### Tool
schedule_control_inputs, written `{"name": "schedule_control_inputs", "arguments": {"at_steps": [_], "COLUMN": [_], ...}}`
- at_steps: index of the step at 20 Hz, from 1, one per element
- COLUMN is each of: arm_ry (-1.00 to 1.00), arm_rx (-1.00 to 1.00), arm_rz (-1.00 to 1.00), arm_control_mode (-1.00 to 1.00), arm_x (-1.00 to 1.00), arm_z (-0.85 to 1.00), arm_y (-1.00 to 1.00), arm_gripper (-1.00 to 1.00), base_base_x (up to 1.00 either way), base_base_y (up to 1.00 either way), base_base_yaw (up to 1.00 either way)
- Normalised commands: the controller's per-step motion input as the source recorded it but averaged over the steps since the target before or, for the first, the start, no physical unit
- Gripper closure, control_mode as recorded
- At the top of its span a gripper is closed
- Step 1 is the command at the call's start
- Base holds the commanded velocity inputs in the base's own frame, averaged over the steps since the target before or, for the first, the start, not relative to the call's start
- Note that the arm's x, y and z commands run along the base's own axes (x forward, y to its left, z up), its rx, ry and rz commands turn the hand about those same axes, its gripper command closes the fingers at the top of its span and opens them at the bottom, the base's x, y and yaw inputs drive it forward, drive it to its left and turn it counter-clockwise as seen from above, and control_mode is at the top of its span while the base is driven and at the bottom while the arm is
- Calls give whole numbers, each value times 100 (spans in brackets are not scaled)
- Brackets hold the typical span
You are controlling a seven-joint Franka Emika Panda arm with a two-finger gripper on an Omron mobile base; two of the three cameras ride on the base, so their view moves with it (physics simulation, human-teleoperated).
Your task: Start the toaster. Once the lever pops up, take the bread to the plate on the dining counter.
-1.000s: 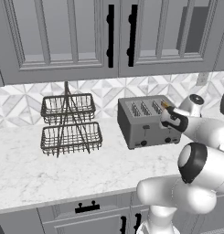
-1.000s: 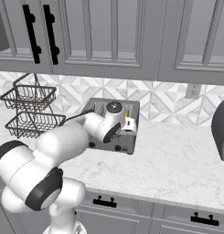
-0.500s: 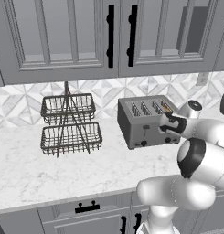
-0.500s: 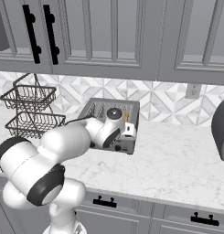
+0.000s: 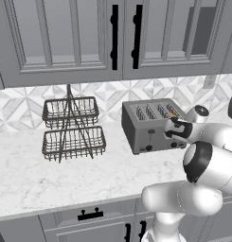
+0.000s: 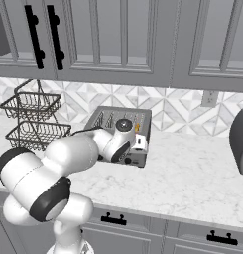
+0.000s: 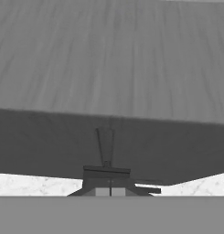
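You were in the early part of the job at this moment: the gripper had its jaws pressed together with nothing between them, and it sat low against the right-hand end of the toaster, which stood on the marble worktop against the tiled wall. In the hand view the fingertips were closed side by side right up against the toaster's dark grey side, with a thin vertical slot and a small bar just above them, which I judged to be the lever you were pushing down. The bread was sitting in the slot nearest the arm, its orange edge just showing above the top, so it had not been lifted out. I would say you were in the step of starting the toaster; whether the lever had latched I could not tell from these views. Left for you were the wait for the pop-up, the grasp on the slice, and the drive to the plate on the dining counter
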Motion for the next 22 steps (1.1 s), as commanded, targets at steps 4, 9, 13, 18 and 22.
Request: {"name": "schedule_control_inputs", "arguments": {"at_steps": [4,9,13,18,22], "arm_ry": [-1,-13,-14,0,-6], "arm_rx": [0,0,0,0,0], "arm_rz": [0,0,0,0,0], "arm_control_mode": [-100,-100,-100,-100,-100], "arm_x": [-5,-39,-30,0,0], "arm_z": [2,43,65,10,1], "arm_y": [0,0,0,0,-16], "arm_gripper": [100,100,100,100,100], "base_base_x": [0,0,0,0,0], "base_base_y": [0,0,0,0,0], "base_base_yaw": [0,0,0,0,0]}}
